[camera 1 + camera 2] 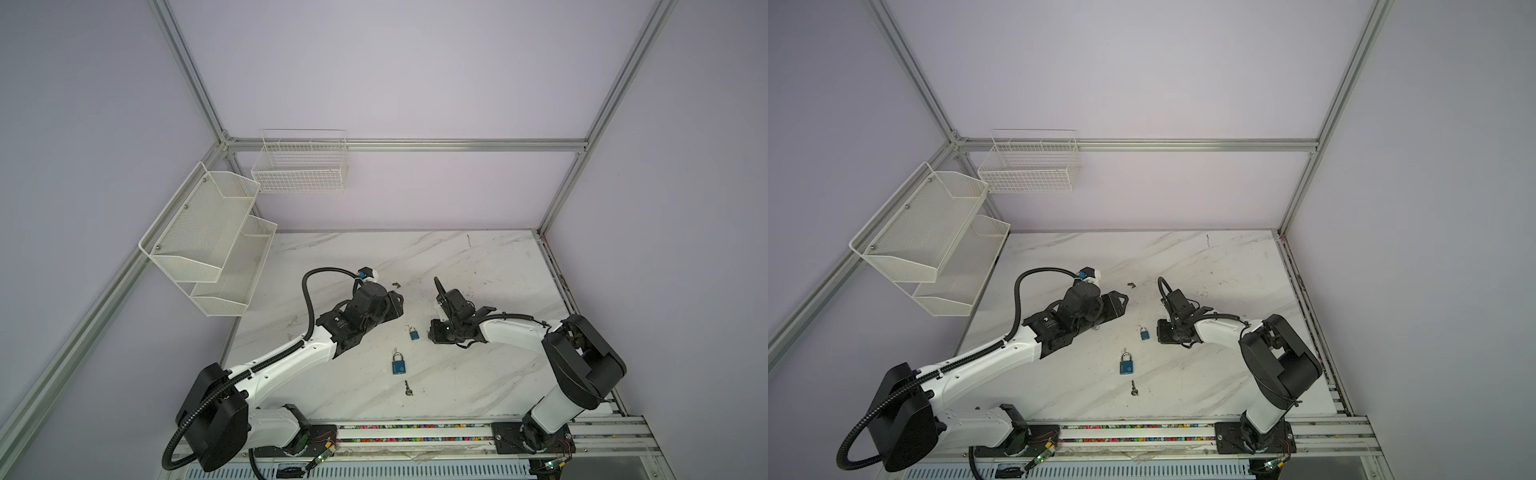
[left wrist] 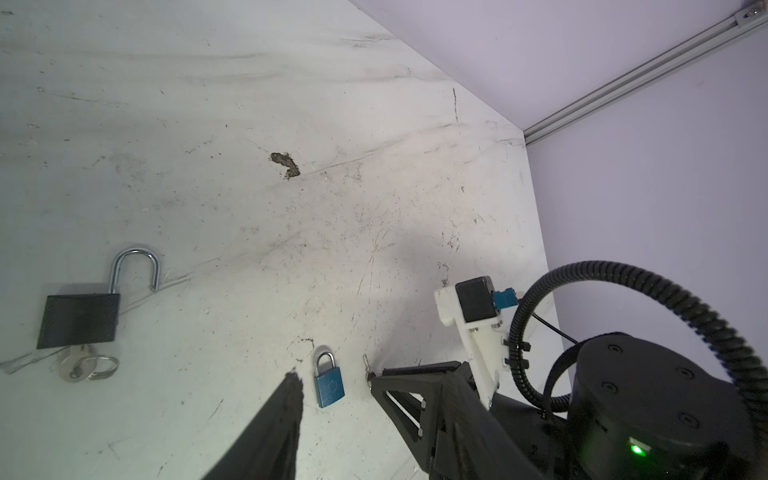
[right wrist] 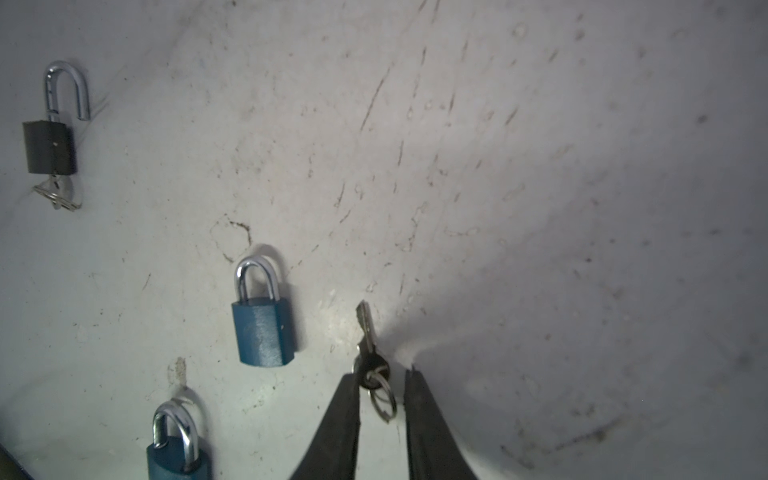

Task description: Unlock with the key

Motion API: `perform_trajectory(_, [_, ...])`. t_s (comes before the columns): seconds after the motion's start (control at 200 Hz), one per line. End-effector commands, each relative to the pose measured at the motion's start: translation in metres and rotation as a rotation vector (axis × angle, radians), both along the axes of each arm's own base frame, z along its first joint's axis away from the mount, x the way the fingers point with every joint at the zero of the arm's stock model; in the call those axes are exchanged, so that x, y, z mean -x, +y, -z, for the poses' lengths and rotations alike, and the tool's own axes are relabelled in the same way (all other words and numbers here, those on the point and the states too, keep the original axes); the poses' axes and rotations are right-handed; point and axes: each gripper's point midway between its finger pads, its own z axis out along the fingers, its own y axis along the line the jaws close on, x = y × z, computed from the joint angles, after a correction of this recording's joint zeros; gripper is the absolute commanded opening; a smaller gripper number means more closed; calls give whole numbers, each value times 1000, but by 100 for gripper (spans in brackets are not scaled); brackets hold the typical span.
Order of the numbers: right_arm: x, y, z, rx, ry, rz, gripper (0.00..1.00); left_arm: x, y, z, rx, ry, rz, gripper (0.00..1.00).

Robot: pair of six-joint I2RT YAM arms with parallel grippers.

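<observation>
My right gripper [image 3: 380, 372] is low over the table with its jaws narrowly open. Between its fingertips lies a small key [image 3: 368, 332] with a dark head and a ring. One fingertip is against the head and a gap shows at the other. The key [image 2: 368, 365] also shows in the left wrist view. Beside it lies a small blue padlock [image 3: 262, 324] [image 1: 413, 333], shackle closed. My left gripper [image 1: 399, 300] hovers open and empty further back, with both fingers [image 2: 286, 415] showing in its wrist view.
A larger blue padlock [image 1: 397, 363] lies nearer the front, with a second key [image 1: 408, 388] on a ring just in front of it. A black padlock [image 2: 79, 320] lies with its shackle open and a key in it. White wire baskets [image 1: 208, 241] hang on the left wall.
</observation>
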Motion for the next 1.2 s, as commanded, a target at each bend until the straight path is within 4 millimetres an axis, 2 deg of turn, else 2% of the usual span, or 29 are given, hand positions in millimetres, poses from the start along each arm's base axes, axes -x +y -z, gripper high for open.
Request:
perform_trajectory(0.0, [3,-1,7,12,2,-11,23,1,-3,7,14,6,2,55])
perform_trajectory(0.58, [9,3,14,34,10,-23,5,2,-2,7,20,6,-3,55])
perform_trajectory(0.705, [5,3,5,29,-19,-18,0,3,-4,4,51,7,-1,55])
perform_trajectory(0.91, [1,3,-10,12,-74,-22,0,8,-8,-8,135,-5,9,55])
perform_trajectory(1.195, [-10,7,-55,-57,-197,-19,0,15,-11,-26,249,12,7,56])
